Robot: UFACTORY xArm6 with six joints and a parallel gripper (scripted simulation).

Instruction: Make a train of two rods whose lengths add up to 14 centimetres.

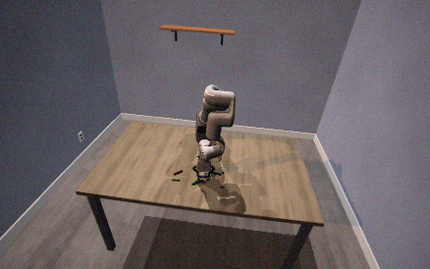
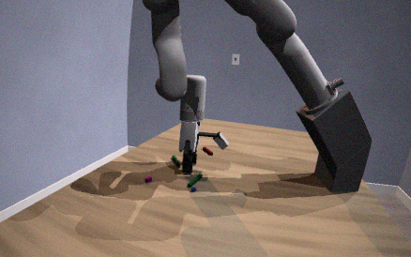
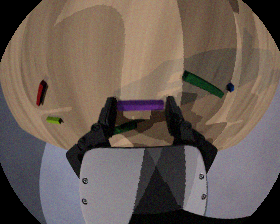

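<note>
From the top view I see the arm folded down over the middle of the wooden table (image 1: pixel 124 162), its gripper (image 1: pixel 202 172) low among the rods. A red rod (image 1: pixel 178 172) and a lime rod (image 1: pixel 176 180) lie to the left of it, well apart from the gripper, and a green rod (image 1: pixel 195 183) shows just below it. A wall shelf (image 1: pixel 197 29) hangs on the far wall.

In the exterior view the gripper (image 2: pixel 188 161) points straight down, its fingertips at the table surface. I count a green rod (image 2: pixel 194 180) in front of it with a blue rod (image 2: pixel 193 189) just beside that rod's near end, a second green rod (image 2: pixel 175 160) to the left, a magenta rod (image 2: pixel 148 179) farther left, and the red rod (image 2: pixel 207 151) behind.

The wrist view tells me most: the purple rod (image 3: pixel 140 104) lies crosswise between the two fingers, which stand wide, opened about it rather than clamping it (whether the pads touch its ends I cannot tell). One green rod (image 3: pixel 204 84) lies to the right with the blue rod (image 3: pixel 229 87) at its end.
</note>
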